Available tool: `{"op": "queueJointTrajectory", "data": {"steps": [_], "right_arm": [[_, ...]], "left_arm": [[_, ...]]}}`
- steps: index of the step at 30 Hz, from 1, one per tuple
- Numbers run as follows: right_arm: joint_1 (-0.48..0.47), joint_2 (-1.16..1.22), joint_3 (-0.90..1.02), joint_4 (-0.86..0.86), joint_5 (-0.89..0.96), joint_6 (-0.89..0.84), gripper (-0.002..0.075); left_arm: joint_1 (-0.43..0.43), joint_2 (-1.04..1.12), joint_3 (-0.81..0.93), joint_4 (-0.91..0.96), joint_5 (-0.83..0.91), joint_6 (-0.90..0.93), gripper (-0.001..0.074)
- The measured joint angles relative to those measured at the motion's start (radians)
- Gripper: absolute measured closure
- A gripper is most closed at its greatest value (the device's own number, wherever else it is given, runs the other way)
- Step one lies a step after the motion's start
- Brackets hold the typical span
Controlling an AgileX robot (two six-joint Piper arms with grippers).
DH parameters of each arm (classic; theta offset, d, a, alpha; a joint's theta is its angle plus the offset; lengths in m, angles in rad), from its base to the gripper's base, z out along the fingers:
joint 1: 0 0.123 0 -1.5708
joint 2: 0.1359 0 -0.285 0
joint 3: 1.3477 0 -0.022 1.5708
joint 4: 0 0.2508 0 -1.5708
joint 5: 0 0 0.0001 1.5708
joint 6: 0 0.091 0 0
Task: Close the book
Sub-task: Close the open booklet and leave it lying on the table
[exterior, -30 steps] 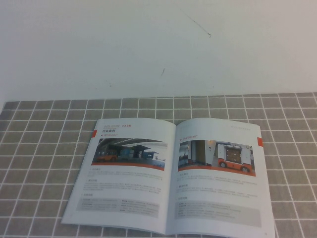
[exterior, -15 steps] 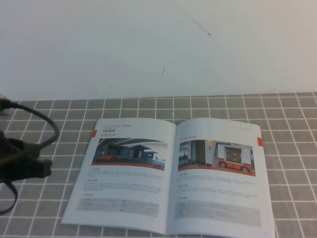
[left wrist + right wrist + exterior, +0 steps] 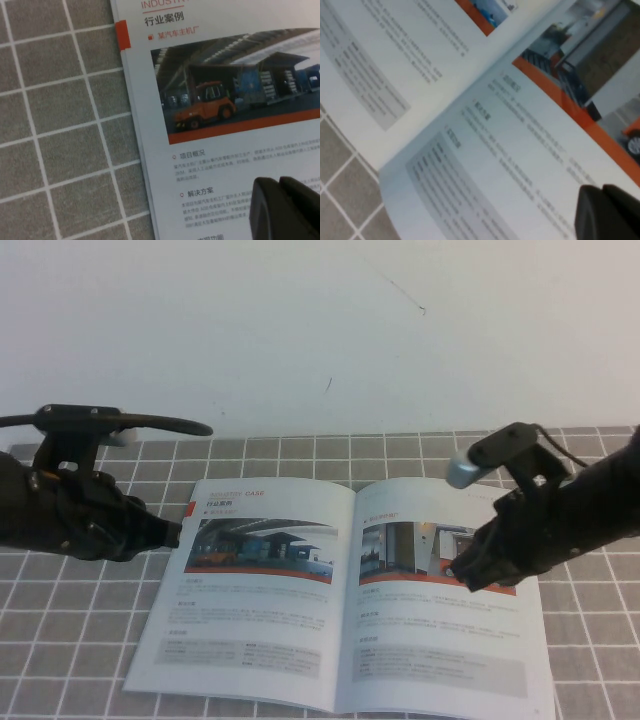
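Book: the book lies open and flat on the grey tiled surface, near the front edge of the high view, with its spine running away from the robot.
Left page: the left page carries a heading, an orange tab at its outer top corner, a wide photo of an orange vehicle in a hall, and blocks of small text below.
Right page: the right page shows a photo strip across the top and text beneath; it bows up slightly toward the spine.
Left gripper: the left gripper sits at the outer edge of the left page, level with the photo. Its claw is narrow, with the dark fingers pressed together and holding nothing, tips over the text lines.
Right gripper: the right gripper hangs over the right page, at the lower border of its photo. Its claw is narrow as well, with the fingers together and nothing between them.
Background: a plain white wall rises behind the tiled surface.
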State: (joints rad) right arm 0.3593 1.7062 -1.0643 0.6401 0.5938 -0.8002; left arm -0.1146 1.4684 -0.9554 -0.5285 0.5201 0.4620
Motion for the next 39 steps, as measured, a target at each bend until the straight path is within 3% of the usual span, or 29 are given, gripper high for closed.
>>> {"op": "queueJointTrajectory", "data": {"steps": [17,39], "right_arm": [[0.042,0.334,-0.152,0.003,-0.038,0.023,0.0727],[0.042,0.347,-0.165,-0.012,-0.031,0.049,0.0727]], "left_arm": [[0.04,0.169,-0.01,0.004,-0.085,-0.039,0.0737],[0.051,0.395,-0.043,0.013,-0.217,-0.047,0.0737]]}}
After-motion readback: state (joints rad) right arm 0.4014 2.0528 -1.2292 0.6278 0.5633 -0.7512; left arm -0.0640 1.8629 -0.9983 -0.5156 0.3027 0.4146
